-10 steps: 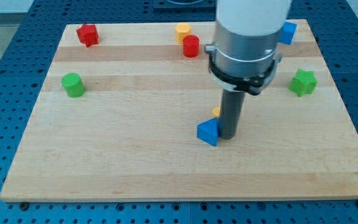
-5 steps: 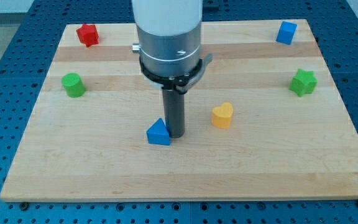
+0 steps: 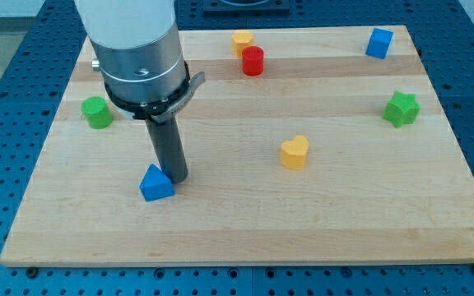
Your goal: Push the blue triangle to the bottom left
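Pale wooden board (image 3: 369, 205): small blue plastic triangle block (image 3: 155, 183), judged light, rigid, slidable, is touched at its right by my tip (image 3: 178, 178); no fingers exist.

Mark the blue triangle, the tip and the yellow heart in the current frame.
blue triangle (image 3: 155, 185), camera view, middle of its front face.
my tip (image 3: 176, 178), camera view, very end of the rod, against the triangle's right side.
yellow heart (image 3: 295, 153), camera view, middle of the block.
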`<state>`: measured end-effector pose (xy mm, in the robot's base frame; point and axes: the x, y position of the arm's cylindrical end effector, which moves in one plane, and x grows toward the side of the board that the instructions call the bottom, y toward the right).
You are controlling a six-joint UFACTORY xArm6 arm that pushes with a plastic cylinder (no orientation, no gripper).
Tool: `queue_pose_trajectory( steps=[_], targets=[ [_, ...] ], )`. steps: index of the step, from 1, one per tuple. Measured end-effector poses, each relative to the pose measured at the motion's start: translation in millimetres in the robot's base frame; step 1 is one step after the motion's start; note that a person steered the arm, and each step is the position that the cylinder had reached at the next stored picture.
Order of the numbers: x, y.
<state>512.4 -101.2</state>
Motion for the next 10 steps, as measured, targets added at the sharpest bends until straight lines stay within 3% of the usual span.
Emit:
queue_pose_trajectory(
  steps=[5,10],
  targets=[
    [43.3,-29.6],
    [55.2,-68.4]
  ],
)
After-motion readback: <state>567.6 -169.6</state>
